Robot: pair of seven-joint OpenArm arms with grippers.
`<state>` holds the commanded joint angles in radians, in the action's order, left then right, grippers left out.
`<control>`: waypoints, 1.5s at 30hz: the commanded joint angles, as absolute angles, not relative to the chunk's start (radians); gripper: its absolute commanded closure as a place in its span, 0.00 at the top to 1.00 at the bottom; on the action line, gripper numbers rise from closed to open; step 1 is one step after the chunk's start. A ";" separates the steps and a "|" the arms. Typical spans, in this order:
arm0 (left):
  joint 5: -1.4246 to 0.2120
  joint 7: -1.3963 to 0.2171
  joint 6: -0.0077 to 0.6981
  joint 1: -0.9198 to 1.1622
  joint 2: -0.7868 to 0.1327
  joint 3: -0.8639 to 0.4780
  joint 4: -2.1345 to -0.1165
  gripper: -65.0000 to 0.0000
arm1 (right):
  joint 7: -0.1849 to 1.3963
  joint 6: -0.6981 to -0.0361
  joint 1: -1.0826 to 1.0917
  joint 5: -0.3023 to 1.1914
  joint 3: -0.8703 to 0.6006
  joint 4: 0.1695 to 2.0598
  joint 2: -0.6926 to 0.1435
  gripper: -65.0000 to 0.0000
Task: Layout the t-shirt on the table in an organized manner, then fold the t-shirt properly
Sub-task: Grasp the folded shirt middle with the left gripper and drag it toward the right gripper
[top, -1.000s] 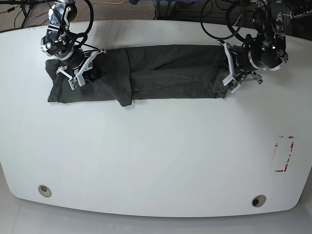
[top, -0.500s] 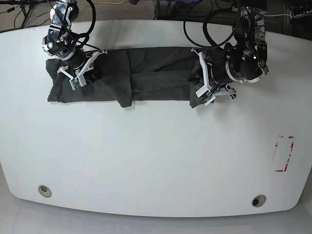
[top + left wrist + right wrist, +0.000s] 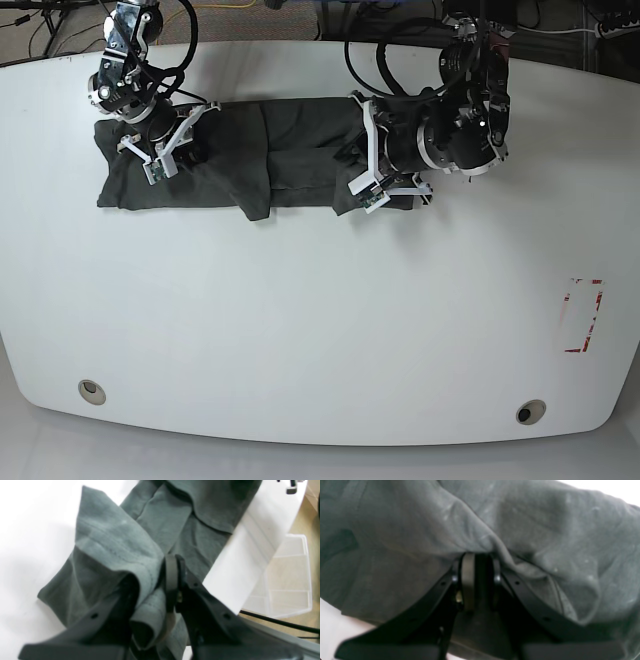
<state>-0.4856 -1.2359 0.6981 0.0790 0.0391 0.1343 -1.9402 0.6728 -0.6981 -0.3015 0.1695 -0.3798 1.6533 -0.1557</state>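
The soft, wrinkled charcoal-grey cloth t-shirt lies as a long band on the glossy white table. The left gripper is clenched on a hemmed fold, which bunches between its jaws. The right gripper pins cloth near the other end; whether its jaws actually pinch it I cannot tell (cloth drapes over them). If the fold slips from the left jaws, it could land crooked.

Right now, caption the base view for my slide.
Left gripper folds the t-shirt end inward while right gripper pins the other.
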 joint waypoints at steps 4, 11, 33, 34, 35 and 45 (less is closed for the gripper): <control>-0.486 -1.236 0.698 0.068 0.039 0.137 -1.940 0.07 | 0.673 -0.698 -0.302 0.170 -0.380 1.653 -0.156 0.14; -0.486 -1.236 0.698 0.062 0.042 0.137 -1.940 0.07 | 0.673 -0.698 -0.302 0.170 -0.380 1.653 -0.156 0.14; -0.521 -1.333 0.698 0.018 0.133 0.139 -1.965 0.59 | 0.673 -0.698 -0.311 0.171 -0.378 1.655 -0.156 0.14; -0.549 -1.351 0.698 0.008 0.133 0.139 -1.974 0.59 | 0.673 -0.698 -0.314 0.171 -0.378 1.655 -0.156 0.14; -0.572 -1.362 0.698 0.004 0.131 0.137 -1.980 0.59 | 0.673 -0.698 -0.314 0.171 -0.378 1.655 -0.156 0.14; -0.650 -1.368 0.698 -0.001 0.008 0.027 -1.974 0.59 | 0.673 -0.698 -0.315 0.171 -0.378 1.655 -0.156 0.14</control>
